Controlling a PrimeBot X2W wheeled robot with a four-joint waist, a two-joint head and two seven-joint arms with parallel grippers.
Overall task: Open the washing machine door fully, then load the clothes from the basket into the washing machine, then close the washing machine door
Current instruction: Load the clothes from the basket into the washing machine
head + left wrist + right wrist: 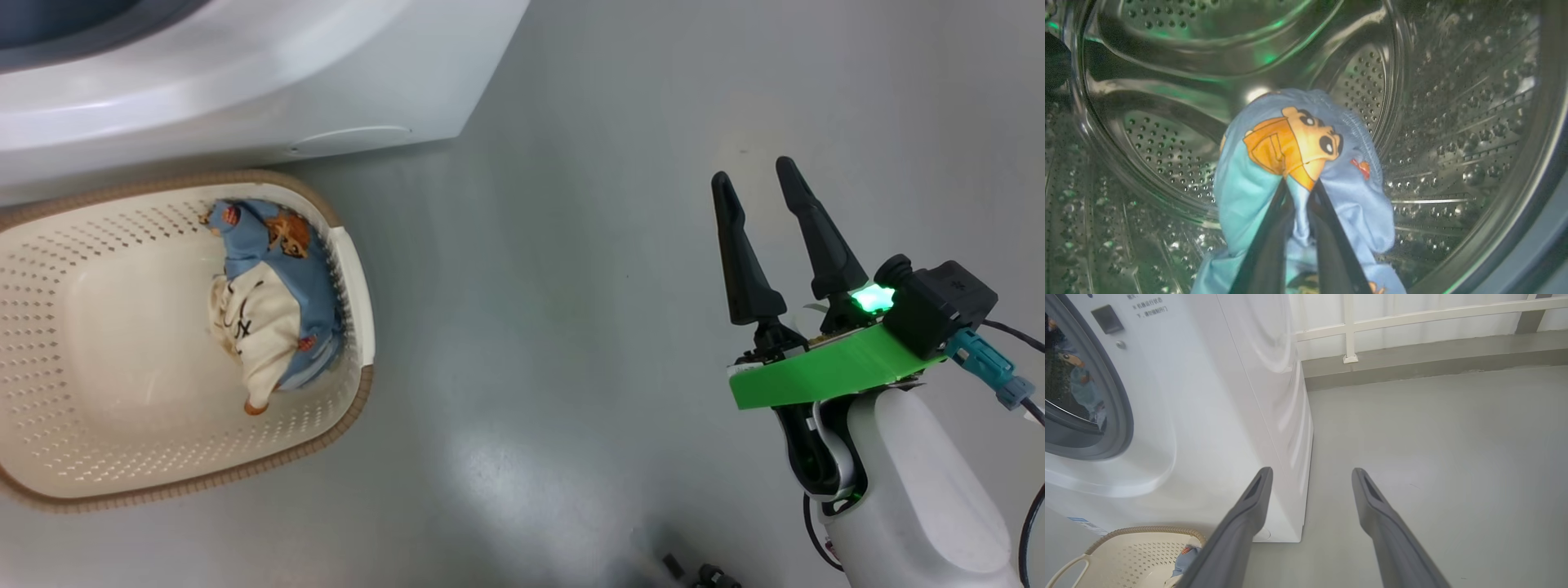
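light: bright, even | glare: floor (490, 457) sheen | drum (1167, 143): dim, green-tinted | edges: wide-angle bend

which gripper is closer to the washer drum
Left. The left gripper is inside the drum, shut on a blue garment; the right gripper hangs open over the floor, outside it.

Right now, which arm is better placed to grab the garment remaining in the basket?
Probably the right: the right claw is open and empty over the floor beside the basket holding that garment. The left claw is shut on another garment inside the drum.
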